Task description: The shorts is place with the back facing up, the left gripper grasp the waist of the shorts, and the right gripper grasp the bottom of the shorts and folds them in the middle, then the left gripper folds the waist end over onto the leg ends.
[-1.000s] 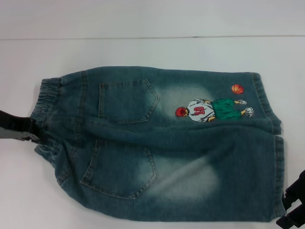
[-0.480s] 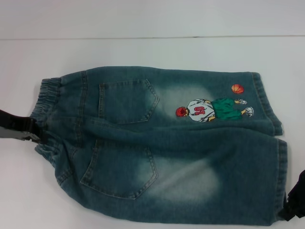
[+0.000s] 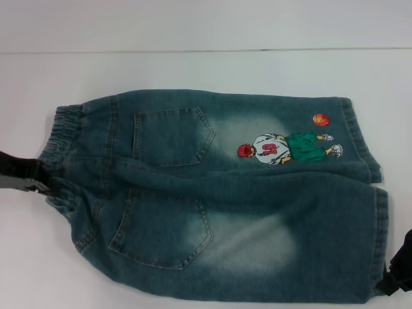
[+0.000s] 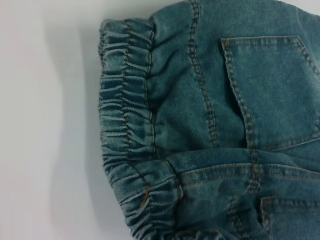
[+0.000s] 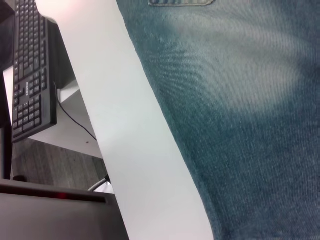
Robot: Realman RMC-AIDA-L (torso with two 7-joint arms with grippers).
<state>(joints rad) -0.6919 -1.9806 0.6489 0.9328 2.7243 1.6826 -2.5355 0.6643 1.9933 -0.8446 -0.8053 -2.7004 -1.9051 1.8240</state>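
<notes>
The faded blue denim shorts (image 3: 219,193) lie flat with the back up, both patch pockets showing. The waist of the shorts (image 3: 61,138) is at the left and the leg ends (image 3: 380,238) at the right, near the embroidered player (image 3: 283,148) and orange ball (image 3: 320,120). My left gripper (image 3: 35,183) reaches in from the left edge and meets the near part of the elastic band. The left wrist view shows the ruched waist (image 4: 125,125) close up. My right gripper (image 3: 394,280) sits at the near right corner, against the near leg hem, mostly out of view.
The shorts rest on a white table (image 3: 193,71) with bare surface behind and to the left. In the right wrist view the table's front edge (image 5: 125,150) runs close beside the denim, with a black keyboard (image 5: 30,75) on a lower desk beyond.
My right gripper has closed its jaws at the near leg hem. The left gripper has shifted slightly left, and the near waistband has bunched a little.
</notes>
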